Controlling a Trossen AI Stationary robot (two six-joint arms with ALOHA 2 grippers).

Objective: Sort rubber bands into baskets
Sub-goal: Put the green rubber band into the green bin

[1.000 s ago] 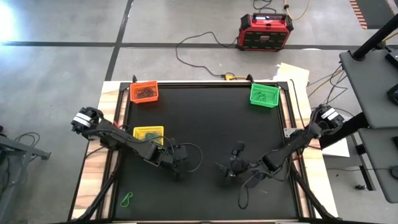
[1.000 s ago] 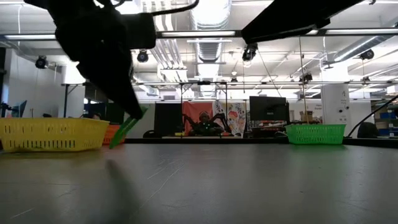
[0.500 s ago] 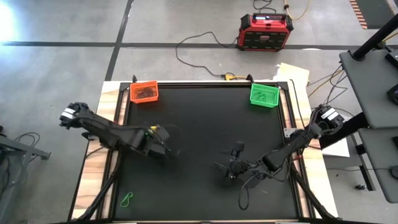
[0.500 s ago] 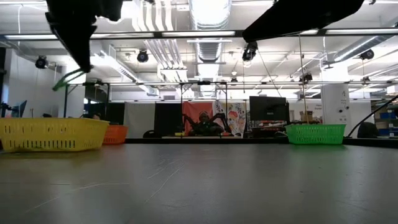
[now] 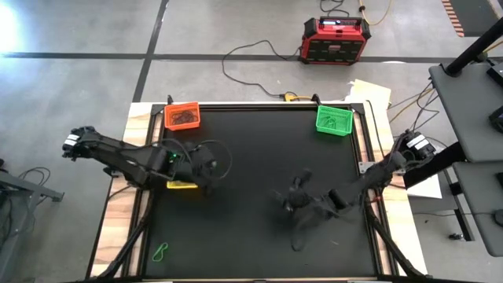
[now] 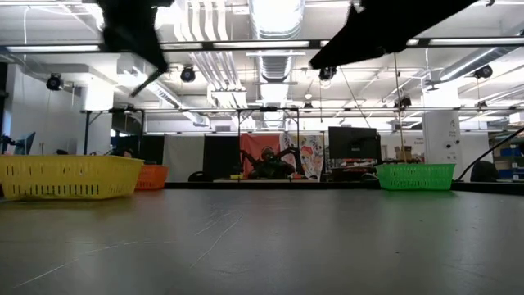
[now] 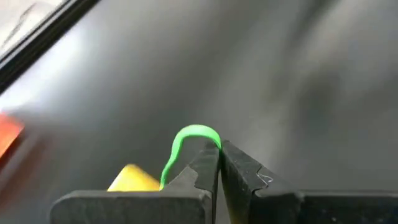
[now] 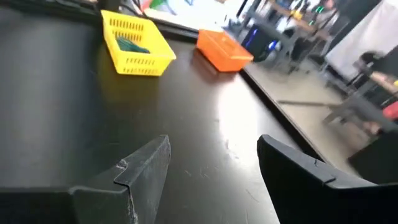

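My left gripper (image 5: 208, 173) is shut on a green rubber band (image 7: 186, 140), high above the table and just right of the yellow basket (image 5: 182, 185), which my left arm partly hides. The orange basket (image 5: 182, 116) stands at the far left and holds dark bands. The green basket (image 5: 333, 120) stands at the far right. My right gripper (image 8: 214, 165) is open and empty over the table's near middle (image 5: 289, 198). Another green band (image 5: 161, 251) lies on the black mat at the near left. My left gripper pinches the green rubber band between its two shut fingers. The band's free loop (image 7: 194, 130) bows out past the fingertips and down one side of one finger (image 7: 202, 168). The band is lifted clear of the table.
The yellow basket (image 8: 134, 40) holds greenish bands. A red-and-black box (image 5: 335, 41) with cables sits on the floor beyond the far edge. Papers (image 5: 369, 94) lie off the far right corner. The black mat (image 5: 267, 149) is bare between the baskets.
My left gripper has risen, staying shut on the green band, and has gone a short way toward the far edge and a little left, still beside the yellow basket. My right gripper has shifted slightly and shows blurred.
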